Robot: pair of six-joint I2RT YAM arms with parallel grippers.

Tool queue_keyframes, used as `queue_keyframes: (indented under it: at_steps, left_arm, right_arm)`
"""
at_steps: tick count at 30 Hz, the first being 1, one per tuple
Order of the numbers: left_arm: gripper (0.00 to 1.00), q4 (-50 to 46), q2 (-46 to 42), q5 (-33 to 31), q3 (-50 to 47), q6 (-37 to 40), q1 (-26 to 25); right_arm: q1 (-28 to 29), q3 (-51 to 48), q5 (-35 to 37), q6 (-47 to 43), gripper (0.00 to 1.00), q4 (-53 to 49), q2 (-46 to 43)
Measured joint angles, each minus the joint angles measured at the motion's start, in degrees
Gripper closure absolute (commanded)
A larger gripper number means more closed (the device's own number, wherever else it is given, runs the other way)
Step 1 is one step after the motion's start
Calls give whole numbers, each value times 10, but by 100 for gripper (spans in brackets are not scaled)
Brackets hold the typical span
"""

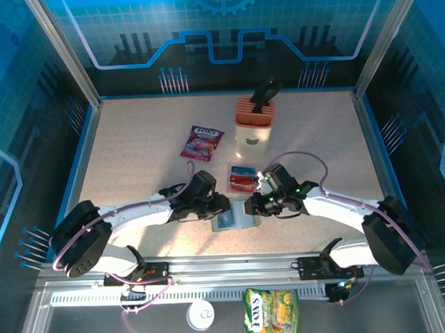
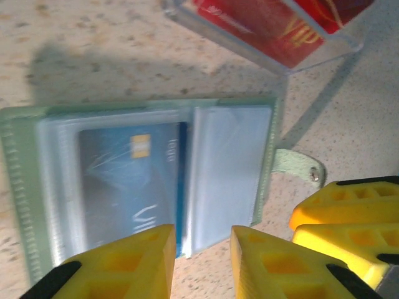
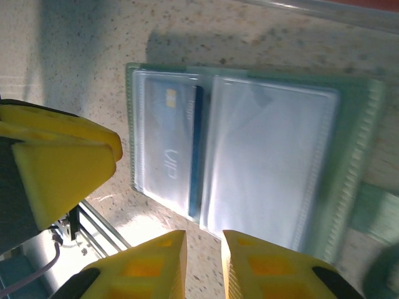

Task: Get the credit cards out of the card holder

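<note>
Two narrow gaps show, one in the jaws of the left gripper [image 1: 222, 207] [image 2: 202, 240] and one in those of the right gripper [image 1: 253, 205] [image 3: 204, 243]; both stand slightly apart, gripping nothing. Between them the card holder [image 1: 235, 220] [image 2: 232, 168] [image 3: 268, 174] lies open and flat on the tabletop [image 1: 134, 140], a blue credit card [image 2: 124, 180] [image 3: 168, 149] inside one clear sleeve. Red credit cards [image 1: 243, 182] [image 2: 262, 25] sit in a clear tray [image 2: 348, 45] just beyond it.
</note>
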Motion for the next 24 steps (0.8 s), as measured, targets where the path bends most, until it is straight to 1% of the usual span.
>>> queue_keyframes:
  at_steps: [6, 15, 18, 24]
  left_arm:
    - [82, -5, -38, -14, -44, -13, 7]
    - [97, 1, -45, -19, -66, -25, 7]
    - [100, 12, -37, -19, -66, -28, 7]
    - [100, 25, -16, -18, -67, -29, 7]
  right_arm:
    - [28, 24, 0, 6, 78, 25, 56]
    - [37, 29, -1, 14, 78, 45, 85]
    - [39, 30, -1, 15, 79, 49, 93]
    - [42, 42, -1, 15, 78, 53, 112]
